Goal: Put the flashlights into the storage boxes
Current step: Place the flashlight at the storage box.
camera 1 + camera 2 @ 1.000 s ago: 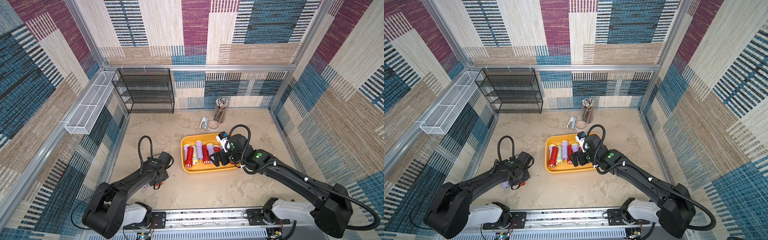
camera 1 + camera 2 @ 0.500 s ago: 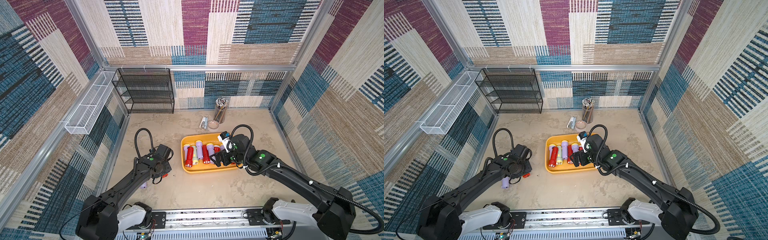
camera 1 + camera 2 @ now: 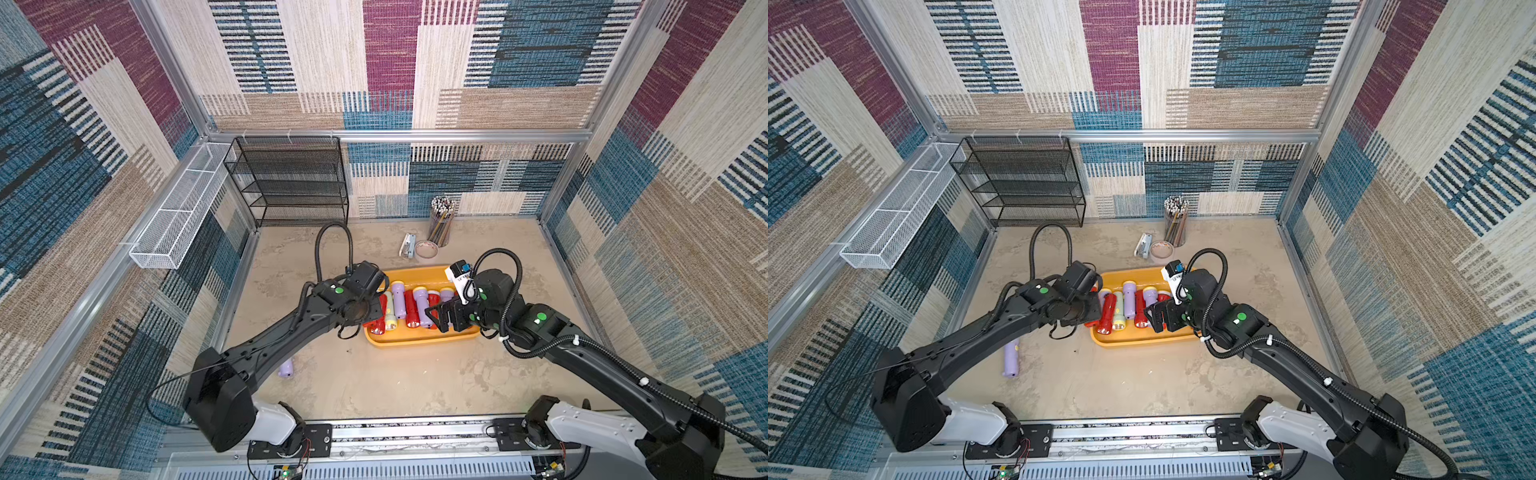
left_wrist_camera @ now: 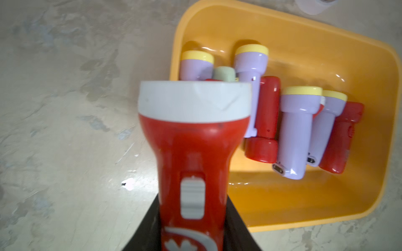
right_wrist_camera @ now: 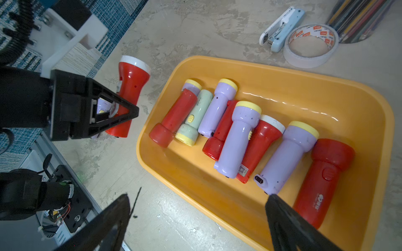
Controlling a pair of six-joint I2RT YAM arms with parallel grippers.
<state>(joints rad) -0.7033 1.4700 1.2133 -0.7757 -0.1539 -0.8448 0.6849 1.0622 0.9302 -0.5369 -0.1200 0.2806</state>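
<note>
Because the red torch [image 4: 192,134] is hard, glossy plastic (light by the look of it, prone to slip and roll), the narrow barrel under the flared white head seems the surest hold; the left gripper [image 4: 192,206] pinches it low on that barrel, just beside the tray [image 4: 326,65]. Tray contents: nine torches [image 5: 237,139] lying close together — right gripper [image 5: 199,196] spread wide and empty above. One lilac torch [image 3: 1012,357] lies on the table [image 3: 1142,382], well apart from the tray.

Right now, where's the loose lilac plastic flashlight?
In a top view the lilac plastic flashlight lies beside the left arm, left of the yellow-orange plastic tray.
</note>
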